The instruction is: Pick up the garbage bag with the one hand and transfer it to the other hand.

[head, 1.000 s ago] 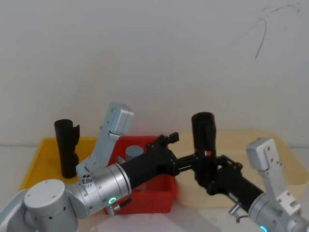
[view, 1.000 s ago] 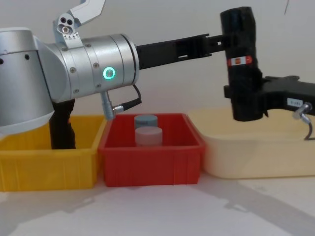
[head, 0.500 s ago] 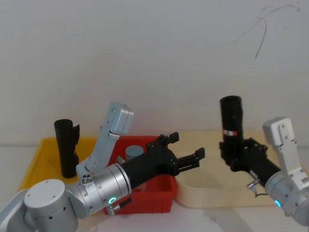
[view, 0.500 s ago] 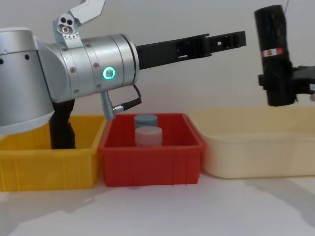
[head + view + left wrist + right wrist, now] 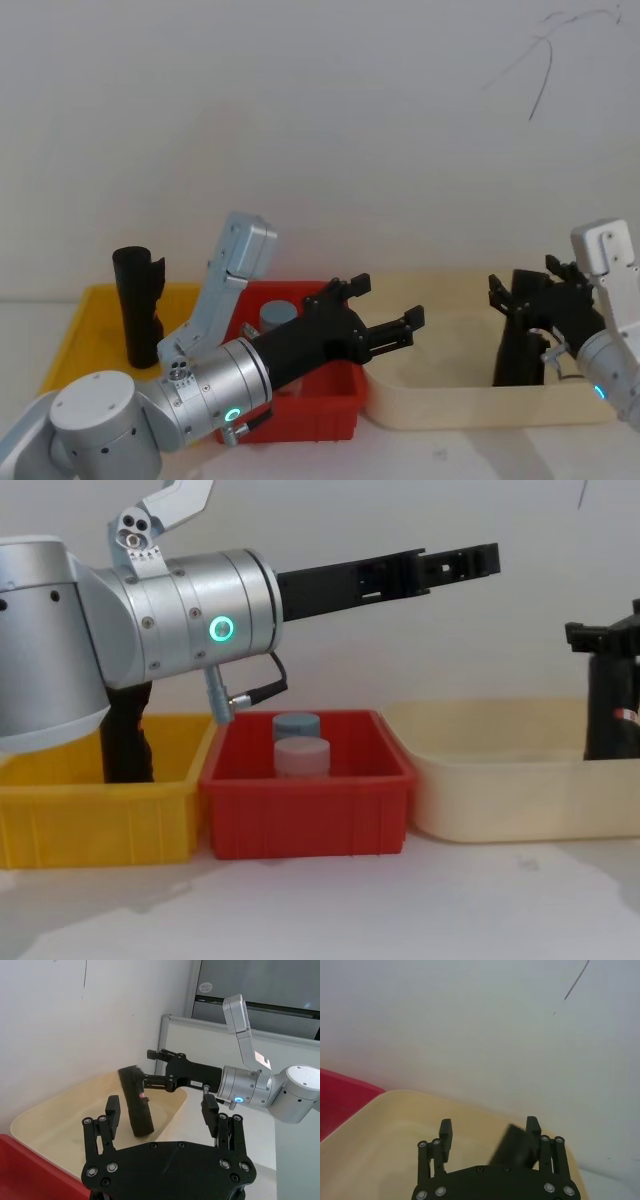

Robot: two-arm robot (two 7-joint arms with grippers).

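Garbage bag [image 5: 515,350]: black roll with a red-and-white band, standing near upright with a slight lean at the right end of the cream tub [image 5: 430,402]. Its top sits between the jaws of the right gripper [image 5: 525,285], which are spread wide and not clamped on it. Left gripper [image 5: 390,302]: level above the red bin [image 5: 330,405], jaws wide open and empty, well apart from the bag off to its right; the right arm is judged far nearer, and a grasp would close across the roll's upright axis
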